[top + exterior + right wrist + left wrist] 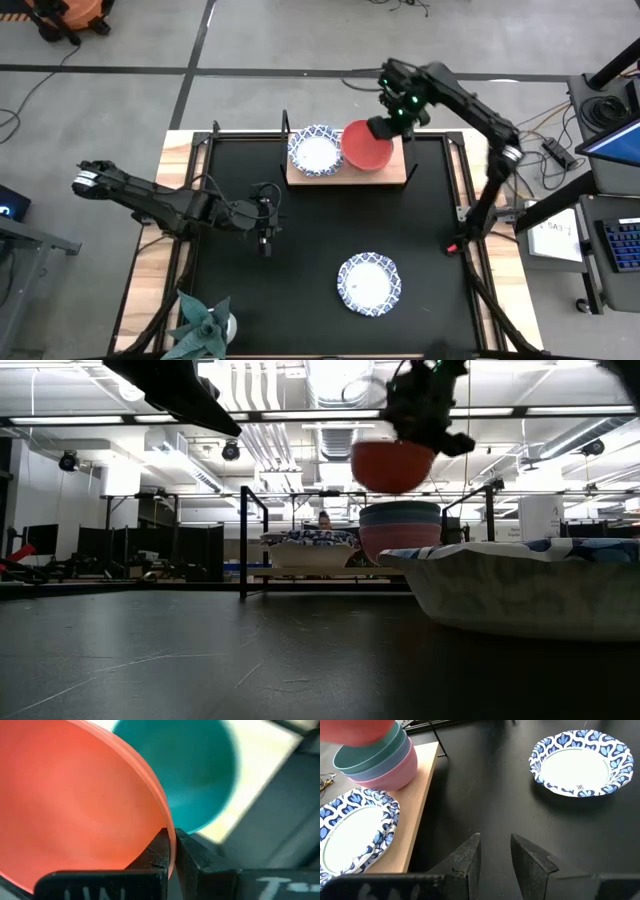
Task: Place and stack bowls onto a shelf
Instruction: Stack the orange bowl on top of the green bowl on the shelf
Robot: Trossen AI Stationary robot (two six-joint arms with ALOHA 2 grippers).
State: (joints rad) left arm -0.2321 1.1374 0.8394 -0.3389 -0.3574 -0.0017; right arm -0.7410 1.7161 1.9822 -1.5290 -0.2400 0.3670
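At the table's left side the left gripper (264, 238) hangs over bare black tabletop (300, 250), its two fingers (466, 857) parted by a narrow gap with nothing between them. Just right of it, toward the far edge, the wooden shelf (390, 176) carries a stack of white bowls with blue scalloped rims (316, 150) on its left half. On its right half sit the nested plain bowls (400, 525), pink at the bottom with blue and green inside it. Above that stack the right gripper (383, 128) holds the red bowl (366, 146) in the air, clear of the green bowl (200, 775) beneath, with its jaws pinched onto the red rim, one finger inside and one outside. Nearer the front, right of centre, a single blue-patterned bowl (369, 283) rests alone on the tabletop, well apart from the shelf.
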